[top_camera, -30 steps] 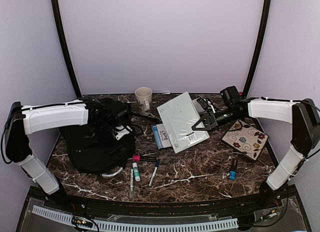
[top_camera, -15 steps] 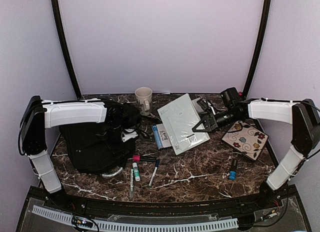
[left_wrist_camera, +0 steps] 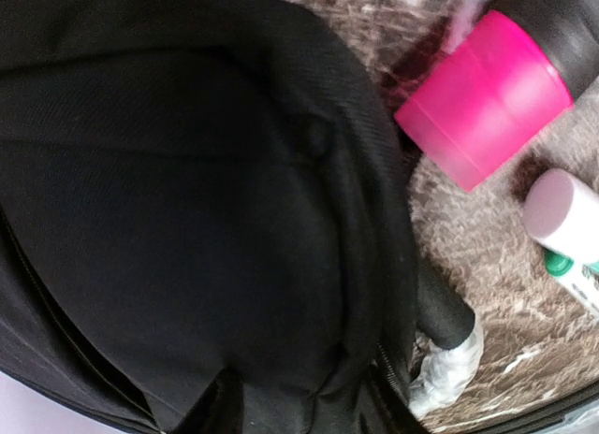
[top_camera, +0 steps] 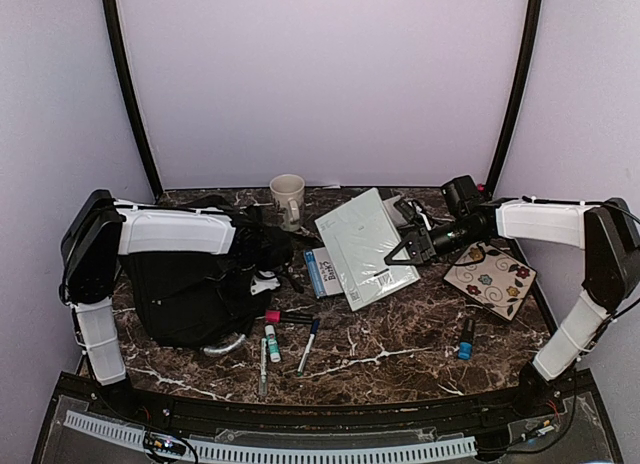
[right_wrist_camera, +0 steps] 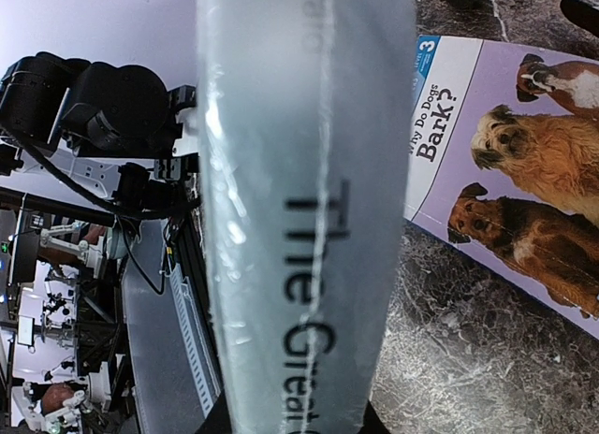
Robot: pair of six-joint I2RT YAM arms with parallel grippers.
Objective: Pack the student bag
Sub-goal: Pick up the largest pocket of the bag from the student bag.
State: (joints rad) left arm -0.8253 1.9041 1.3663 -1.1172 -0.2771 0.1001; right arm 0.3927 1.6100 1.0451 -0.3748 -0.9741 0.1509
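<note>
Lying on the left half of the marble table, the student bag is a slumped black heap whose right edge comes just beside a pink-capped marker and a white glue stick. The left gripper hangs low over that right edge; its wrist camera shows only black fabric, the pink cap and the glue stick's end, and its jaws are partly open, though whether they are moving cannot be told. Right of the bag, at the middle of the table, the right gripper is clamped on the right edge of a white book, whose spine fills the right wrist view. A blue book on barking dogs lies partly under it. A cream mug stands at the far edge, and a flowered tile lies at the right.
</note>
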